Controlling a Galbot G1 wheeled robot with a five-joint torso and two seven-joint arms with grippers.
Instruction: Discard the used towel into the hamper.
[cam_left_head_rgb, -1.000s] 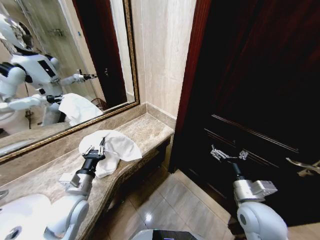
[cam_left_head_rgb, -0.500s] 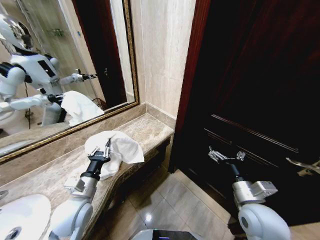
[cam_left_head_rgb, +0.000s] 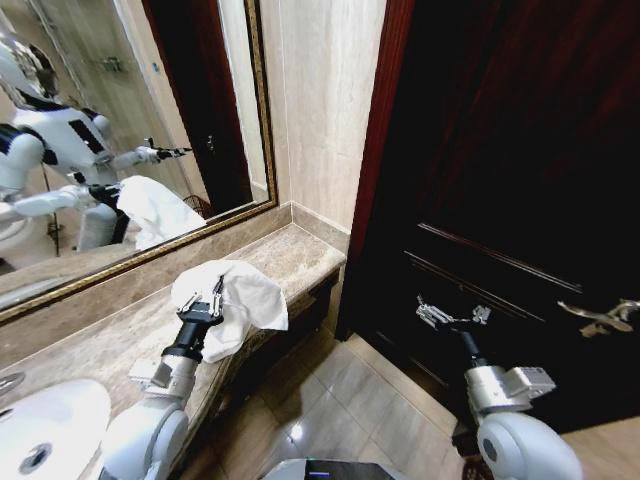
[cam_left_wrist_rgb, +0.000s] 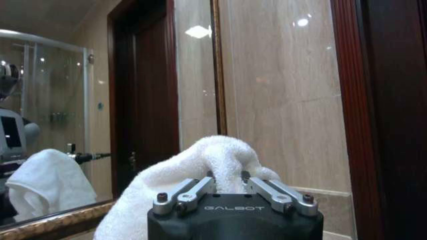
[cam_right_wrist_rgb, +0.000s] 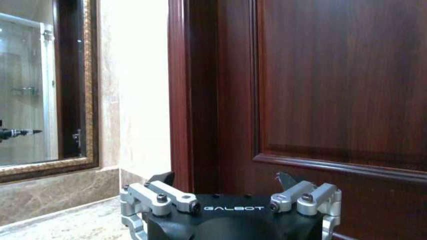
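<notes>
My left gripper (cam_left_head_rgb: 211, 291) is shut on the white towel (cam_left_head_rgb: 248, 300), holding it bunched up just above the marble counter's (cam_left_head_rgb: 290, 255) right end. In the left wrist view the towel (cam_left_wrist_rgb: 200, 160) drapes over the closed fingers of the left gripper (cam_left_wrist_rgb: 227, 178). The right gripper (cam_left_head_rgb: 452, 313) hangs open and empty in front of the dark wooden door (cam_left_head_rgb: 520, 150); the right wrist view shows the same gripper (cam_right_wrist_rgb: 225, 179) with its fingers spread. The hamper itself is out of view; a small dark wire basket (cam_left_head_rgb: 197, 206) shows reflected in the mirror.
A framed mirror (cam_left_head_rgb: 120, 120) runs along the wall behind the counter. A white sink (cam_left_head_rgb: 45, 430) lies at the near left. The door's metal handle (cam_left_head_rgb: 600, 315) sticks out at the right. Tiled floor (cam_left_head_rgb: 340, 400) lies between counter and door.
The left gripper has drawn the towel up off the counter and slightly right, gathering it into a bunch. The head camera has shifted a little. The right arm holds still.
</notes>
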